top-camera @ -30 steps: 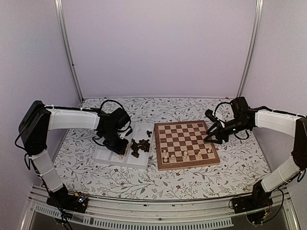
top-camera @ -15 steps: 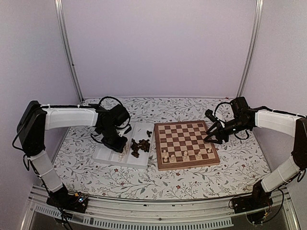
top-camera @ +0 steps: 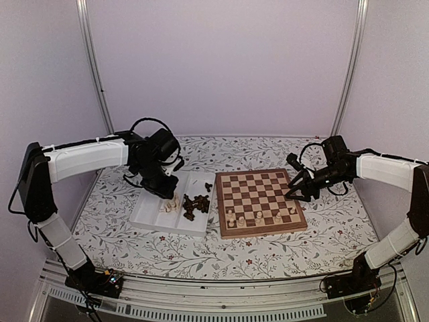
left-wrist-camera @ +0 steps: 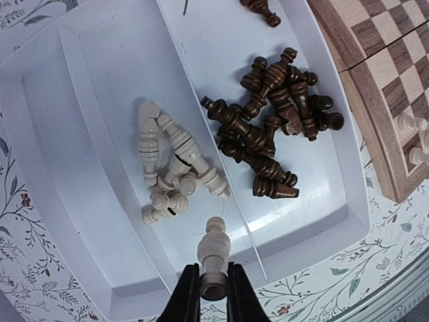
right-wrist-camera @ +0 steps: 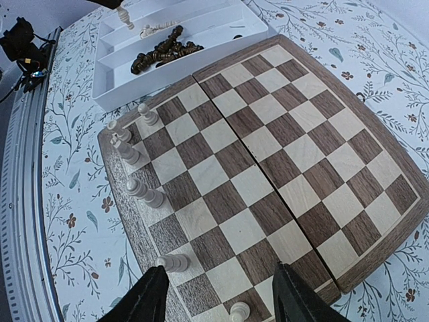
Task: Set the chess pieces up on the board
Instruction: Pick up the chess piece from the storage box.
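left tool (left-wrist-camera: 213, 287): clamped on one cream piece (left-wrist-camera: 213, 249). It looks pinched near its base, with the head poking out ahead of the tips.
right tool (right-wrist-camera: 220, 292): fingers apart, nothing in them, hanging over the right edge of the board (right-wrist-camera: 268, 154).
tray (left-wrist-camera: 87, 221): right under my left tool. The cream pile (left-wrist-camera: 175, 171) is just ahead, and the dark pile (left-wrist-camera: 271, 134) is ahead and to the right, past the divider.
board: off to the right of my left tool, flat on the desk (top-camera: 268, 241). The placed pieces (right-wrist-camera: 134, 157) line the edge ahead and left of my right tool.
step: I'd say it's carrying this piece over to a free square in that cream row.
doing it well: I'd clear the tray wall before swinging right, and go slow, since the pinch is small. Then I'd come down over the middle of an empty square, apart from the neighbours so my fingers don't clip them. With the head leading, I reckon the wrist has to tip so the base meets the wood first. I'd only let go once it stands.
risk: it topples and takes the row with it.
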{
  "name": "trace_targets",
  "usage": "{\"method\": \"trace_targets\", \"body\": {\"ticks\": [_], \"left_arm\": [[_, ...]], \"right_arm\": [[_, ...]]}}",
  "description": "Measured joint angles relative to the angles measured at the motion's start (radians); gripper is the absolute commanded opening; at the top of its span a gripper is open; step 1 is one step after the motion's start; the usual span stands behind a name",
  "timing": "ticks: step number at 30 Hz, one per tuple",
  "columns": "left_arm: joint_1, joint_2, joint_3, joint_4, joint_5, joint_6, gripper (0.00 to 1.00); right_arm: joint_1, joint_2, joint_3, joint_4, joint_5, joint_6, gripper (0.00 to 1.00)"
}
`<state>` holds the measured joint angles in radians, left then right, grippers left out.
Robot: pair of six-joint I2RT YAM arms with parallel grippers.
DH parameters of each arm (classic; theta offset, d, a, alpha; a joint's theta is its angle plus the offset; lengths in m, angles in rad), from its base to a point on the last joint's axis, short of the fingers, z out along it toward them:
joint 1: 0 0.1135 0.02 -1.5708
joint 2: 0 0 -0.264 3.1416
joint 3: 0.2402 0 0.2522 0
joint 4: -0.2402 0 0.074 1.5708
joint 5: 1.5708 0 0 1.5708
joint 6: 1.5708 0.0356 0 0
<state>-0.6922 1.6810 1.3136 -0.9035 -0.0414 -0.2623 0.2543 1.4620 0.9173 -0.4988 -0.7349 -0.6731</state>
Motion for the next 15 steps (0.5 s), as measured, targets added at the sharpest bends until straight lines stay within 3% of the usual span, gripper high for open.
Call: {"method": "trace_targets", "body": {"ticks": [5,9,15], "left_arm": [[-0.001,-0.002,0.006,-0.006,-0.001,0.004,0.06],[-0.001,-0.041,0.007,0.030,0.024,0.008,0.03],[-0.005,-0.207,-0.036,0.308,0.147,-0.005,0.04]], "right_arm": [[0.000,0.000,0.005,-0.007,-0.017,0.004,0.56],[0.000,-0.003,0.046,-0.010,-0.117,0.045,0.56],[0.034,0.039,0.230,0.023,-0.277,0.191,0.57]]}}
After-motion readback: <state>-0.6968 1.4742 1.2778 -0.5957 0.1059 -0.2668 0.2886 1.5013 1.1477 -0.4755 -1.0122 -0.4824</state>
